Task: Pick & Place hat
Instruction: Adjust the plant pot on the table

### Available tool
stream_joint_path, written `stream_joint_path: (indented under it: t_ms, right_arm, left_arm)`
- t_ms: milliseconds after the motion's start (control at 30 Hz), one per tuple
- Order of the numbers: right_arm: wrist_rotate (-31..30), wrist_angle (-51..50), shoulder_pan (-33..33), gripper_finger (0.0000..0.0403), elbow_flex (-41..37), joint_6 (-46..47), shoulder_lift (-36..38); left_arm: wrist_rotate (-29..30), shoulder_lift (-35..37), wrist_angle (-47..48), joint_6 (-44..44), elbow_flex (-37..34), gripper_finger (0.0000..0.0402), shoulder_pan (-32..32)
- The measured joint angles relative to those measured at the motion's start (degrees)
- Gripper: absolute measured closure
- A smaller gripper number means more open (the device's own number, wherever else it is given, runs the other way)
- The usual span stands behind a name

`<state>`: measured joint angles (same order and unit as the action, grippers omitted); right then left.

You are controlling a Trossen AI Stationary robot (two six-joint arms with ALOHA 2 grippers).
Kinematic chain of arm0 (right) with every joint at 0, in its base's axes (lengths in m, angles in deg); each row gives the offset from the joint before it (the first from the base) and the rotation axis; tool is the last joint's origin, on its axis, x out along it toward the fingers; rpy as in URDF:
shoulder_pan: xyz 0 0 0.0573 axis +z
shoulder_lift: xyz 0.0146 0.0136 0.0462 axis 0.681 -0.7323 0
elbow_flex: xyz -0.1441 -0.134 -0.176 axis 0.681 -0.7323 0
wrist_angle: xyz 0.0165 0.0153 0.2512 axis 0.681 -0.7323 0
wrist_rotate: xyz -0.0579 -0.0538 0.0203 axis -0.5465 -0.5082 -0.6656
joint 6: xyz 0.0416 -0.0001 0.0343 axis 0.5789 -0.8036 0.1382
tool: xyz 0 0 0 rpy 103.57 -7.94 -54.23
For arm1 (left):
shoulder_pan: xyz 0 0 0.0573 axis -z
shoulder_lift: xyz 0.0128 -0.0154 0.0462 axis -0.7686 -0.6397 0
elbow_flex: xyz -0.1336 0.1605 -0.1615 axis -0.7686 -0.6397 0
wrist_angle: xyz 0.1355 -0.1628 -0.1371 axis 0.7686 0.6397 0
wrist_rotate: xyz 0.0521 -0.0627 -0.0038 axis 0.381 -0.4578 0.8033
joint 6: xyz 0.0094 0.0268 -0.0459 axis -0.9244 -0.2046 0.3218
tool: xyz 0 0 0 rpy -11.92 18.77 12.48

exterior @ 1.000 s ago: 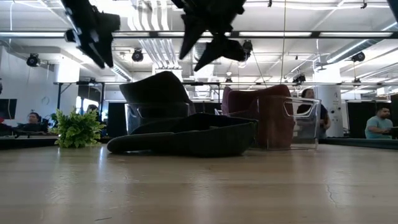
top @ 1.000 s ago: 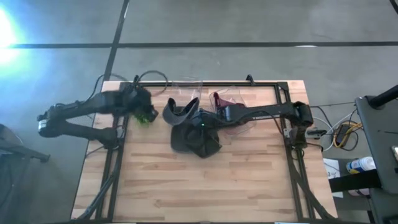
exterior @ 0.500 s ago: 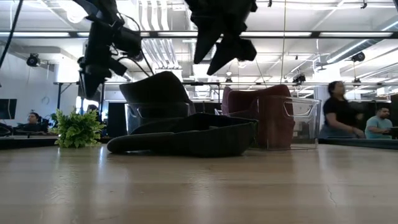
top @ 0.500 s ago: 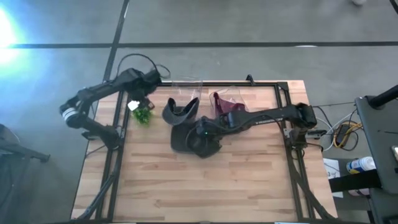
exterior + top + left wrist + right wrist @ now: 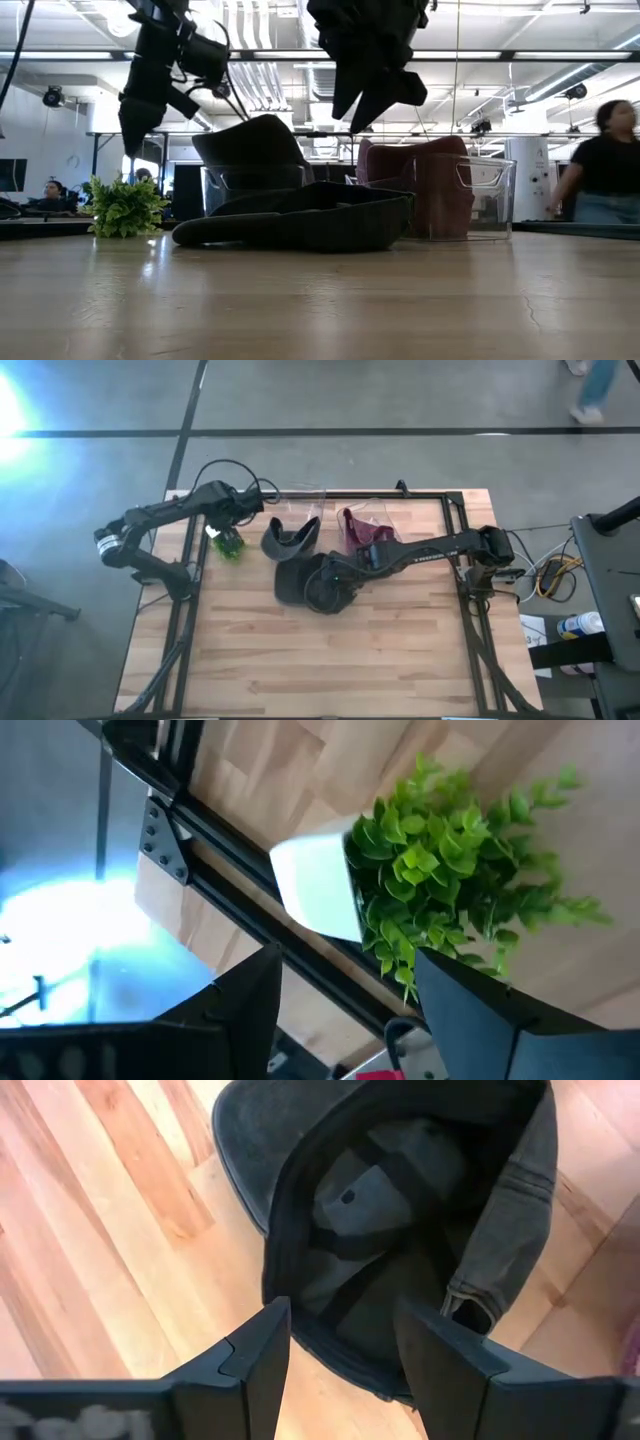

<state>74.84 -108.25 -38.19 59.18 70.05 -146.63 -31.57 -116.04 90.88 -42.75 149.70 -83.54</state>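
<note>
— fingers (image 5: 250,1365) of the right gripper (image 5: 340,1350) stand apart with nothing between them, poised over the dark hat (image 5: 400,1230). why there?

— because that hat lies upside down on the wooden table (image 5: 400,660), hollow side up, so its rim is the easiest thing to pinch. in the wrist view the 2 fingers frame the near edge of the opening.

— is it touching the hat yet?

— not that i can see. in the low view the right gripper (image 5: 370,95) hangs above the hat (image 5: 300,220), clear of it. from overhead the right gripper (image 5: 335,575) covers part of the hat (image 5: 295,585), so the height is only a guess there.

— where does the hat sit relative to the bins?

— just in front of 2 clear bins (image 5: 470,195) at the table's far edge. 1 holds another dark hat (image 5: 290,538), the other a maroon hat (image 5: 362,528), so i judge loose hats are meant to end up in those.

— and the left arm?

— left gripper (image 5: 345,1010) is at the far left corner, fingers apart and empty, hovering by a small green plant (image 5: 450,870) in a white pot (image 5: 318,885). it looks to be reaching down toward the plant.

— risk?

— soft fabric; a shallow pinch on the rim may slip.
</note>
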Motion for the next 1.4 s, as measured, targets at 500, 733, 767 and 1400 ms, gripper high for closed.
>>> stream_joint_path:
  t_ms: [500, 733, 767, 1400]
  right_arm:
    - [1.69, -0.09, -2.12, 0.0232, -0.25, 1.87, 0.25]
    - [1.99, -0.08, -3.59, 0.0234, -0.25, 2.88, 0.25]
    - [2.0, -0.09, -3.68, 0.0234, -0.25, 3.31, 0.25]
    - [1.97, 0.0, -4.31, 0.0245, -0.25, 5.14, 0.23]
  left_arm:
    - [-0.92, -0.98, -1.44, 7.33, -5.2, 0.0179, 2.55]
    - [-1.03, -0.98, -4.2, 7.67, -8.27, 0.0179, 2.57]
    - [-1.05, -0.98, -4.97, 7.35, -8.82, 0.0179, 2.57]
    - [2.41, -0.98, -9.73, 6.2, -10.18, 0.0283, 2.71]
